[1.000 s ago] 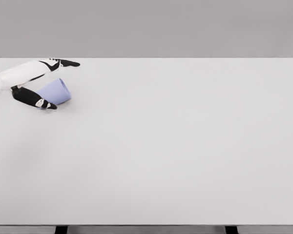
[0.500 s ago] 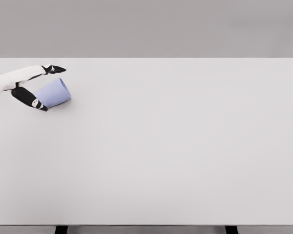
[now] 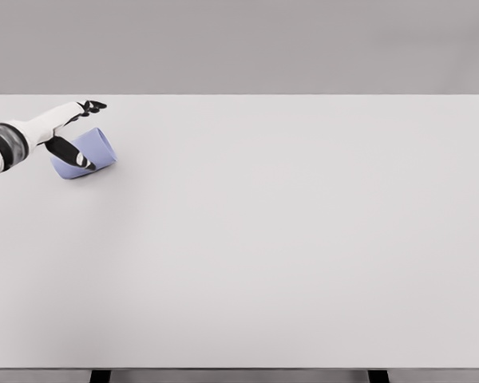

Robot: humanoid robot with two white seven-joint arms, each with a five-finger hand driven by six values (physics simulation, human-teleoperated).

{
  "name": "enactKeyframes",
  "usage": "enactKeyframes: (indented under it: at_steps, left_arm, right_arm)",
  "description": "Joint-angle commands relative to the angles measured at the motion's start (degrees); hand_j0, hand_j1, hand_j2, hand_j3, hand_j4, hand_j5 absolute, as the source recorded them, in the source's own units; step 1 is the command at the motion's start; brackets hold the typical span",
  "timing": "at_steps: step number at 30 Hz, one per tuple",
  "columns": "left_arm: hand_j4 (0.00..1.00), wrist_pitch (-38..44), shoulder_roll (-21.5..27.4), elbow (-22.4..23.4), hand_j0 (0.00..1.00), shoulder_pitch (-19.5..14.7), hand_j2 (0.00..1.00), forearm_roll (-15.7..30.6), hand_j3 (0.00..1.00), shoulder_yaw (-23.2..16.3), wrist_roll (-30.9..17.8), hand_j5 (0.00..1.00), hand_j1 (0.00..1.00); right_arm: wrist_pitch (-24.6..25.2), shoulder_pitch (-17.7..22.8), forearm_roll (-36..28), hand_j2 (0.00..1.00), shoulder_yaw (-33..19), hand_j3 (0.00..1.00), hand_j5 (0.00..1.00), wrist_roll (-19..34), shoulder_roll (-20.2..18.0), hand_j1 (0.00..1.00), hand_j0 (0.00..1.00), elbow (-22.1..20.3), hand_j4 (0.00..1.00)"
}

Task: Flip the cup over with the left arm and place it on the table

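Observation:
A pale blue cup [image 3: 90, 152] lies on its side at the far left of the white table [image 3: 263, 239], its wider end pointing right. My left hand [image 3: 78, 132] reaches in from the left edge and straddles the cup. Its fingers [image 3: 92, 105] stretch out above and behind the cup, while the black thumb [image 3: 72, 153] lies across the cup's front. The fingers are spread and not closed around the cup. The right arm is out of view.
The table's left edge runs close to the cup and the hand. The back edge [image 3: 239, 96] lies a short way behind them.
The left hand has come further in from the left and turned. Its thumb has moved from below the cup's base onto the cup's front. The cup has stayed in place.

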Motion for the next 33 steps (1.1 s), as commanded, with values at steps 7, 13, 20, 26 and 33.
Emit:
enactKeyframes:
  at_steps: [7,13,20,26,33]
  left_arm:
    - [1.0,0.66,-1.15,2.5,1.0,0.35,1.0,-0.15,1.0,-2.08,2.06,1.0,1.0]
    - [1.0,0.75,-3.78,4.78,1.0,0.35,1.0,-3.31,1.0,-2.25,2.06,1.0,1.0]
    - [1.0,0.84,-3.87,5.31,1.0,0.35,1.0,-3.4,1.0,-2.25,2.15,1.0,1.0]
    - [0.99,0.75,-3.96,6.81,0.99,0.26,0.99,-3.4,0.99,-2.25,3.64,0.99,0.99]
    - [0.91,0.75,-4.93,7.6,0.91,0.35,0.91,-3.75,0.91,-2.34,3.64,0.91,0.91]
  right_arm:
    - [0.03,0.09,0.0,1.0,0.0,1.0,1.0,0.01,0.0,1.0,1.0,-0.08,1.0]
    - [-0.06,0.09,0.0,1.0,0.0,1.0,1.0,0.01,0.0,1.0,1.0,-0.08,1.0]
    - [0.03,0.09,0.0,1.0,0.0,1.0,1.0,0.01,0.0,1.0,1.0,0.01,1.0]
    - [0.03,0.09,0.0,1.0,0.0,1.0,1.0,0.01,0.0,1.0,1.0,0.01,1.0]
    - [0.03,0.09,0.0,1.0,0.0,1.0,1.0,0.01,0.0,1.0,1.0,0.01,1.0]
